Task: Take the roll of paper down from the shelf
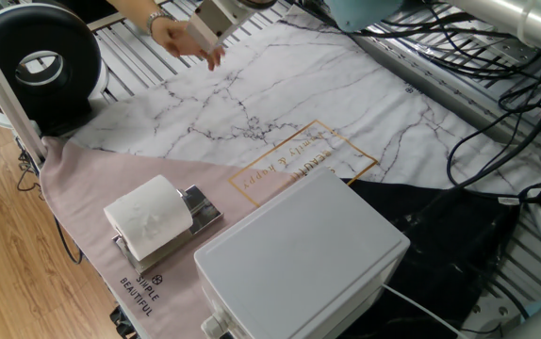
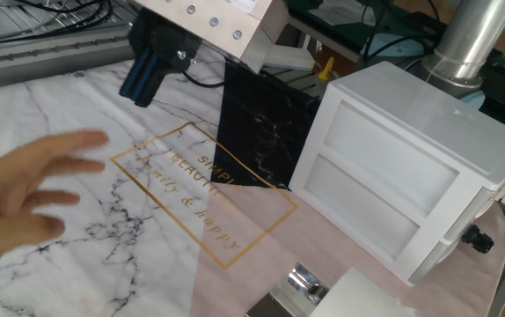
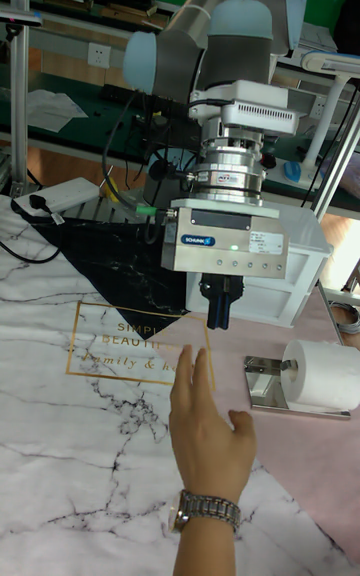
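Note:
The roll of paper (image 1: pixel 148 217) is white and lies on its side on the small chrome shelf (image 1: pixel 202 209) at the pink end of the cloth. Both show again in the tall fixed view, roll of paper (image 3: pixel 322 374) on shelf (image 3: pixel 266 386). In the other fixed view only the roll's top (image 2: pixel 369 295) and a shelf corner (image 2: pixel 301 282) peek in at the bottom edge. My gripper (image 3: pixel 217 324) hangs above the marble cloth, far from the roll. Its blue fingers (image 2: pixel 136 77) are pressed together with nothing between them.
A person's hand (image 3: pixel 205 426) with a wristwatch hovers over the marble cloth just below my gripper. A big white plastic box (image 1: pixel 299 259) stands beside the shelf. A black round device (image 1: pixel 35 66) and cables (image 1: pixel 497 104) lie around the table's edges.

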Robot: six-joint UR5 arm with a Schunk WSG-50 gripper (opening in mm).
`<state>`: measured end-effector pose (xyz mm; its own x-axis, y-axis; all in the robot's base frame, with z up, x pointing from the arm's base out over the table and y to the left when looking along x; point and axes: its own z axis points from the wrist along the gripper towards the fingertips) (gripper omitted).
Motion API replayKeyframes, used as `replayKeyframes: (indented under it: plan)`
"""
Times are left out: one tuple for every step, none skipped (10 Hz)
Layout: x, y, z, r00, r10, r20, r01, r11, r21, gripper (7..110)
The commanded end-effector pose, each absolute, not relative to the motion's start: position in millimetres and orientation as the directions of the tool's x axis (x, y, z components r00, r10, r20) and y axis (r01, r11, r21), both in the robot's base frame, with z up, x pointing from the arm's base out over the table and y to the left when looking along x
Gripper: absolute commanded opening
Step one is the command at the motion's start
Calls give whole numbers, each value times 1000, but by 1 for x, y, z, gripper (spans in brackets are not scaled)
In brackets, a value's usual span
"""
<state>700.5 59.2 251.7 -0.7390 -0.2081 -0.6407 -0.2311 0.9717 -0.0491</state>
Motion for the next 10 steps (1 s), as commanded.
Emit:
replayKeyframes:
  plan:
    - [726,70,283,-633,-186,-751,-247,969,-32,7]
    - [727,66,284,-628,-206,-751,-249,967,-58,7]
    - [727,62,282,-630,-224,-744,-249,965,-80,7]
    - [725,60,280,-640,-225,-735,-245,966,-82,7]
    - [722,59,278,-653,-222,-724,-245,967,-75,7]
    - [720,59,275,-665,-215,-715,-246,967,-62,7]
    - [718,60,273,-673,-215,-708,-247,967,-58,7]
    - [717,59,272,-678,-218,-702,-247,967,-62,7]
    - [715,56,270,-685,-223,-693,-241,968,-73,7]
    - [713,54,268,-692,-229,-685,-242,967,-79,7]
